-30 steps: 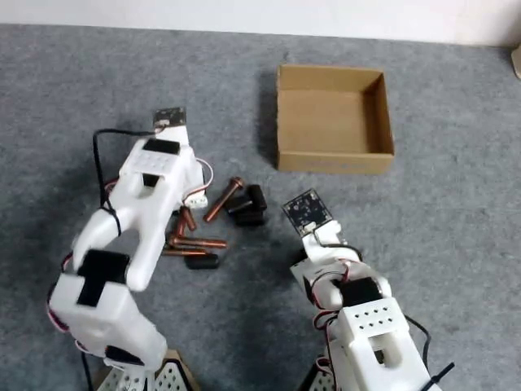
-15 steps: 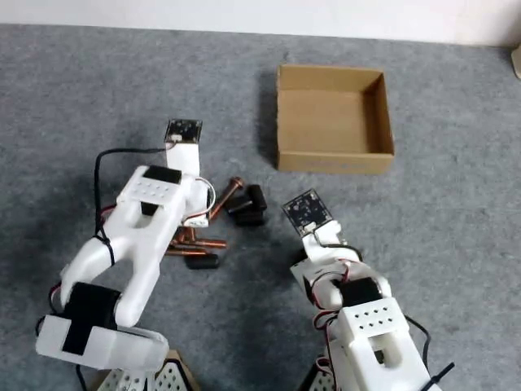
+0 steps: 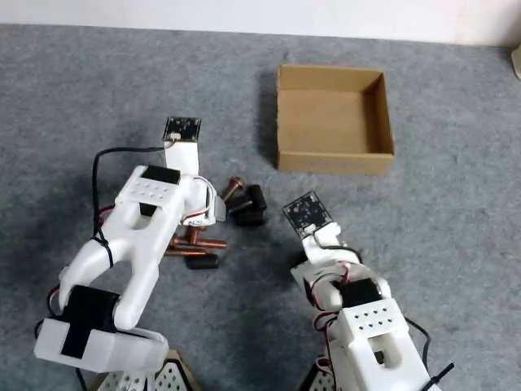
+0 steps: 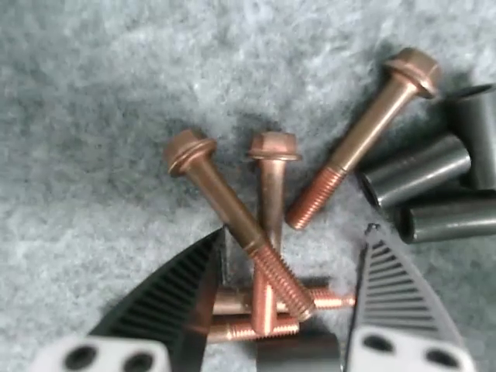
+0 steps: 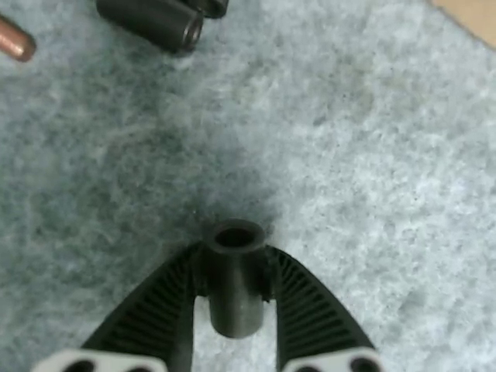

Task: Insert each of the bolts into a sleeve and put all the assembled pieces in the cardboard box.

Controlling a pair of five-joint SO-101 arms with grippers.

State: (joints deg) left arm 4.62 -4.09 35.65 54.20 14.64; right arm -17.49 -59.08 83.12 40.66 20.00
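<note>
The left gripper (image 4: 296, 232) hangs with its ribbed jaws spread and empty over a heap of copper-coloured metal bolts with flanged hex heads (image 4: 236, 221). They lie crossed on the grey carpeted table (image 3: 456, 228), left of and nearer than the open brown cardboard box (image 3: 334, 163). These bolts look solid, stiff and heavy for their size. Their smooth round shanks are likely to roll or slide in a loose pinch, so the plain shank just under the head seems the best hold, leaving the thread free. The uppermost, slanting bolt should lift first. Loose dark cylindrical sleeves (image 4: 415, 174) lie just right of the heap. The right gripper (image 5: 232, 252) is clenched on a short black tubular sleeve (image 5: 232, 287), bore exposed. The sleeve is rigid and slick, and may pivot if pushed off-axis.
</note>
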